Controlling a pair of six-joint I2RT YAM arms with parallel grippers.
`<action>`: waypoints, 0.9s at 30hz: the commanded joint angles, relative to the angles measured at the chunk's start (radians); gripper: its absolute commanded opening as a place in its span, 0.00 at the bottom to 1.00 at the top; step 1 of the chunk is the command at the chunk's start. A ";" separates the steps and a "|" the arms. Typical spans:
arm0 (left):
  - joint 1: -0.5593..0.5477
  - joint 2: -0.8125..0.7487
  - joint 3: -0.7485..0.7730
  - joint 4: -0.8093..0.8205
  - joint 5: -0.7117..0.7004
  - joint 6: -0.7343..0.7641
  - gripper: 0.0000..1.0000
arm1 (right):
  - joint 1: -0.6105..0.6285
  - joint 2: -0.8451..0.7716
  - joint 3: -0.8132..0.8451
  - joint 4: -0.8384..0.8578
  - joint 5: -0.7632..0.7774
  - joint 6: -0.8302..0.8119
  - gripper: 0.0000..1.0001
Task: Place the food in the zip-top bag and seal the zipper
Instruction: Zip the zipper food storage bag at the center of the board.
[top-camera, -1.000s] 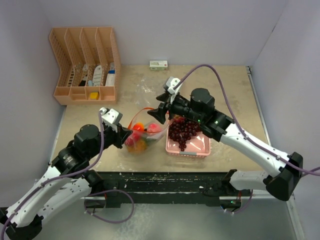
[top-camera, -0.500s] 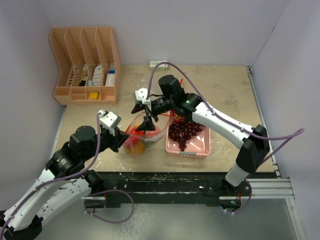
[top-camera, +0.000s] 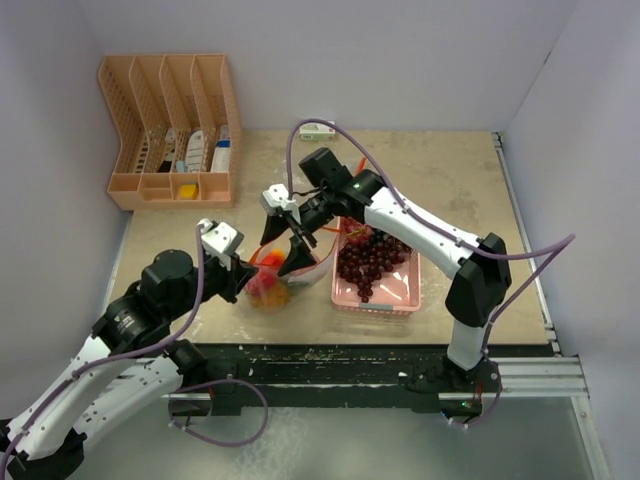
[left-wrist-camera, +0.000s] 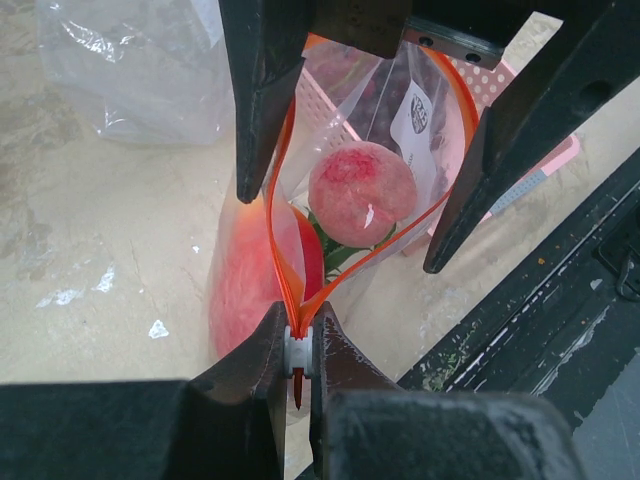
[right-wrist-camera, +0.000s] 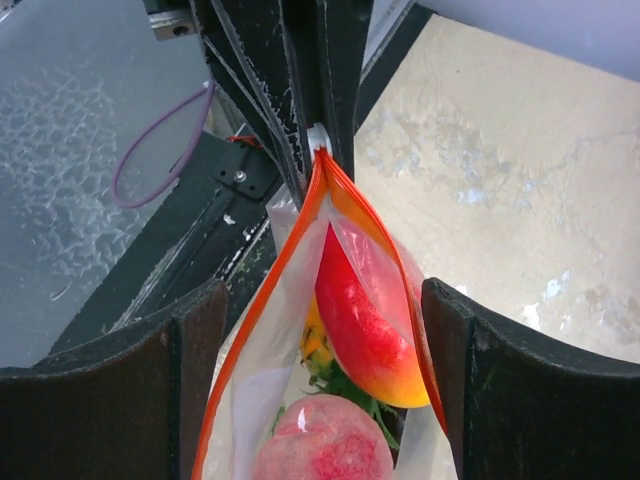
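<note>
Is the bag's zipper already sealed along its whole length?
No: in the left wrist view the zipper edges gape apart above the peach.

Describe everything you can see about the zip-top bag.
The zip-top bag is clear, thin plastic with an orange zipper rim and a white slider at one end. Its mouth gapes open, unsealed. It sits on the table beside the pink tray, holding a pink peach, a red-orange piece and green leaves. The left gripper is shut on the slider end; the right gripper flanks the mouth, open.
</note>
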 joint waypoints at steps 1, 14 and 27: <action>0.005 0.011 0.059 0.052 -0.041 0.014 0.00 | 0.007 -0.073 -0.051 0.195 0.048 0.172 0.80; 0.006 0.028 0.069 0.089 -0.060 0.000 0.00 | 0.076 -0.120 -0.203 0.413 0.299 0.330 0.72; 0.005 0.012 0.063 0.105 -0.078 0.000 0.00 | 0.085 -0.148 -0.240 0.449 0.428 0.460 0.00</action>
